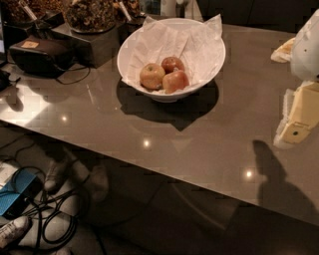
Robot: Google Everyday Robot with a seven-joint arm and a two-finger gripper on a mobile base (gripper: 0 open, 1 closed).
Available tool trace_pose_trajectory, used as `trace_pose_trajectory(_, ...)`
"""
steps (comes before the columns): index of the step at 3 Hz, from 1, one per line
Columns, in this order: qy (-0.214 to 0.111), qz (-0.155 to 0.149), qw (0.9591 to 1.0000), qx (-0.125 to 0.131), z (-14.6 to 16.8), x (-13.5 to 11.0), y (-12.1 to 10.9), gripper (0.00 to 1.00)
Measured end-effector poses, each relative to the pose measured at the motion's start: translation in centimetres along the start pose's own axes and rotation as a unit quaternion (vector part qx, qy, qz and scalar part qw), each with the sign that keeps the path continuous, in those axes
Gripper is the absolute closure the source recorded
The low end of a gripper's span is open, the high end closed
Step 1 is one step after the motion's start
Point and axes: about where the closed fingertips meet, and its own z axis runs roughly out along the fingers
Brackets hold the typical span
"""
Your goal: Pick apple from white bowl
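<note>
The large white bowl (128,50), lined with crumpled white paper (164,40), stands on the grey-brown table (199,144) at the upper middle. Three reddish-yellow apples lie together in its bottom: one on the left (152,75), one behind (172,63), one on the right (175,80). My gripper (300,117), a cream-coloured part under the white arm (306,47), is at the right edge of the view. It hovers over the table well to the right of the bowl and apart from it. It holds nothing that I can see.
Dark bowls of brown snacks (89,15) sit on black stands at the back left, with a black device (40,55) and a cable beside them. The table's front edge runs diagonally down to the right. Below it are floor cables (50,214), a blue box (12,196) and a shoe (12,231).
</note>
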Motion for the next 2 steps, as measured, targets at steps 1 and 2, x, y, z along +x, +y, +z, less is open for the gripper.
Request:
trace_pose_trajectory(1,0.0,0.0,1.0,0.0,0.0,0.0,0.0,0.0)
trace_pose_trajectory(2,0.001,0.01,0.9999,-0.012,0.0,-0.9,-1.0,0.0)
